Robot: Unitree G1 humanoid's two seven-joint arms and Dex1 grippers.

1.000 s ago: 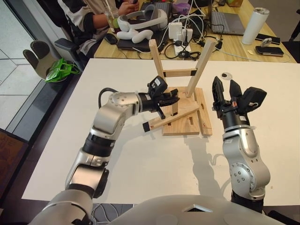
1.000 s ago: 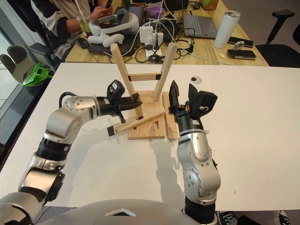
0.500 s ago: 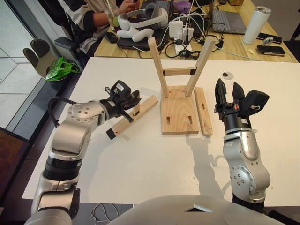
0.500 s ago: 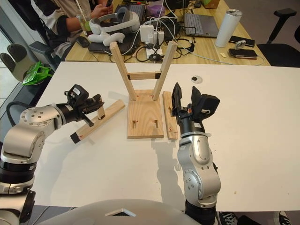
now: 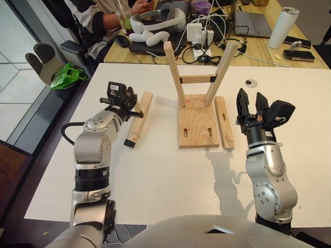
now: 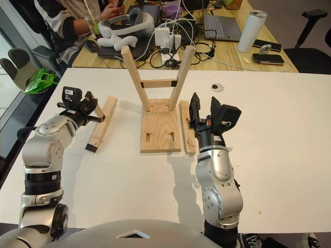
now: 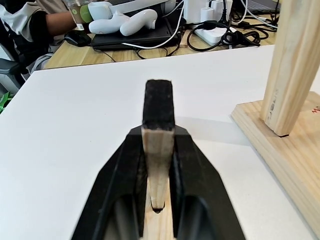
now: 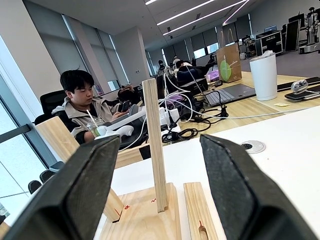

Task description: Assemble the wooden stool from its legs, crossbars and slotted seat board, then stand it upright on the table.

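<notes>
Light wooden slotted seat board point(image 5: 198, 135) lies flat mid-way across the white table point(image 5: 155, 175), w/ two small rectangular slots showing toward its near edge. Two pale wooden legs point(image 5: 173, 72) stand up from its far edge, splayed outward. They're joined partway up by a short wooden crossbar point(image 5: 195, 79) w/ dark ends. Stool is half built, seat down, legs in air. Loose slotted wooden bar point(image 5: 224, 123) lies flat just beside the board's R edge, parallel to it.

Another long wooden leg w/ black end cap point(image 5: 137, 116) is well L of the board, approx parallel to it, w/ the capped end toward the robot. Left gripper point(image 7: 159, 137) pinches a short crossbar sticking up from this leg: black fingers point(image 7: 120, 170) pressed on both side faces, gap only as wide as the wood. Can't tell if the leg rests on the table or sits just clear of it.

Right gripper point(image 5: 251, 106) is just R of the loose bar and points away from the robot. Its fingers point(image 8: 95, 195) are spread wide, w/ nothing btwn them and touching nothing.
</notes>
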